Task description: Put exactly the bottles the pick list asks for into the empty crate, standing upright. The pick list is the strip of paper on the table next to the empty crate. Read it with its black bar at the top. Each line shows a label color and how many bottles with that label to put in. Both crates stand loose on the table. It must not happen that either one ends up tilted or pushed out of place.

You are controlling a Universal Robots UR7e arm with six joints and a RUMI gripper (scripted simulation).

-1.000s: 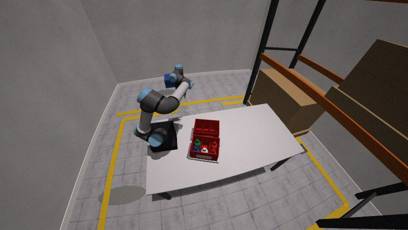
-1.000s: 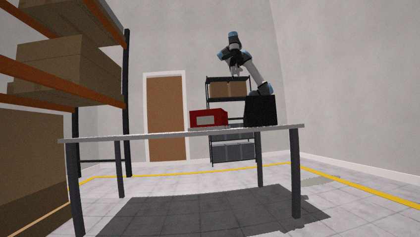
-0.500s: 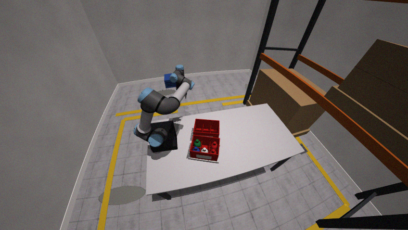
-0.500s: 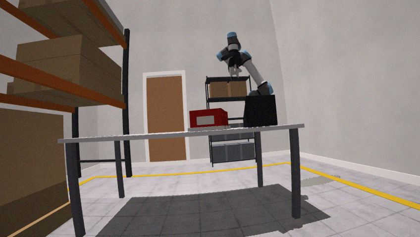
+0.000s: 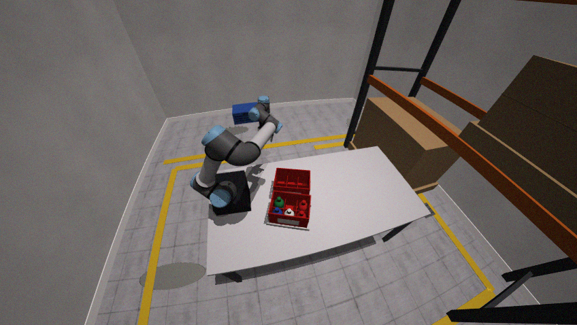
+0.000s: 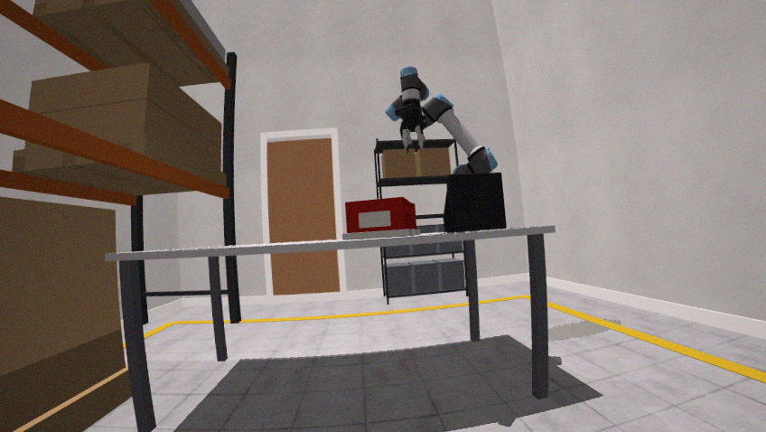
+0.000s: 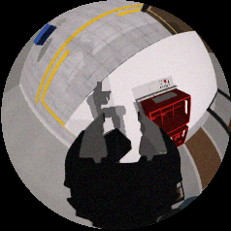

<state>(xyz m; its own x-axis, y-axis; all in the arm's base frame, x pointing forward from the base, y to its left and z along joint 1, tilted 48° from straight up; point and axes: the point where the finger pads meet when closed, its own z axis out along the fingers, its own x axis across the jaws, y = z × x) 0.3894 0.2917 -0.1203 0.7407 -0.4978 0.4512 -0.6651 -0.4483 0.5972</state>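
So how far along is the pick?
Nothing looks done: the empty crate shows no bottles, and both crates look upright. Nothing is in hand: the gripper is open. All listed bottles remain; five show in the other crate. The list is too small to read.

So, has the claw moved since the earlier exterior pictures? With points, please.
Yes: the claw [image 5: 271, 139] [image 6: 413, 148] [image 7: 120, 113] has shifted left and down in the exterior view, judged against the black shelf unit [image 6: 399, 182] behind it.
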